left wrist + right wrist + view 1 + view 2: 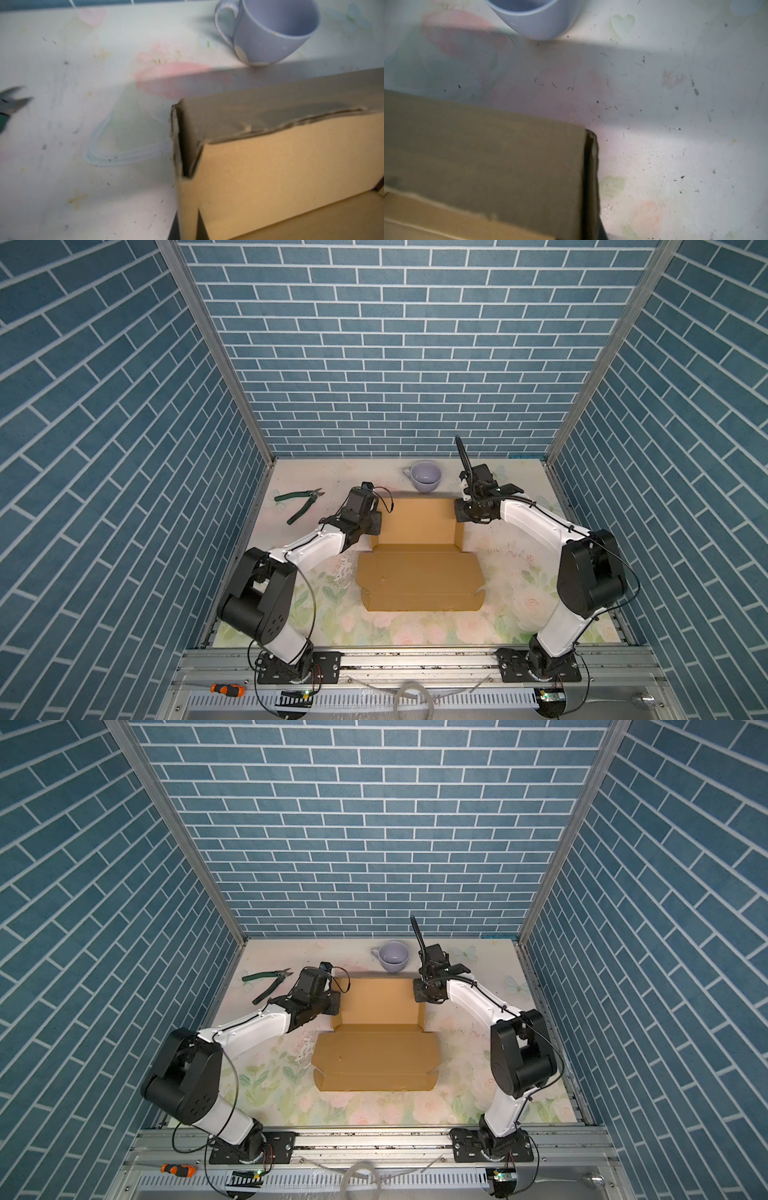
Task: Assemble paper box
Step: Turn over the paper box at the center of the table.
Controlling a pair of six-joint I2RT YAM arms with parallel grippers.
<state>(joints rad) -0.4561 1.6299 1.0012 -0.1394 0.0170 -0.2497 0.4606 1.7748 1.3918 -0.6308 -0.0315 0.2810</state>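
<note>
Brown cardboard is sitting in the middle of the flowered tabletop [519, 572]. It is the box [417, 522], its tray half tipped up on edge with the side walls standing up. Its broad lid panel is lying flat toward the near edge.

The left hand [375, 527] is reaching in at the tray's left wall, and the right hand [462, 514] is sitting at the right wall by the tray's far corner. Both hands are nearly closed, the left most likely with a cardboard wall caught between its fingers, but the right hand's fingers are partly hidden, so I cannot tell whether cardboard is caught between them.

A lilac cup [426, 476] is standing upright by the far edge, just beyond the box and not touching it. Green-handled pliers [301, 504] are lying toward the far left corner, apart from the box.
</note>
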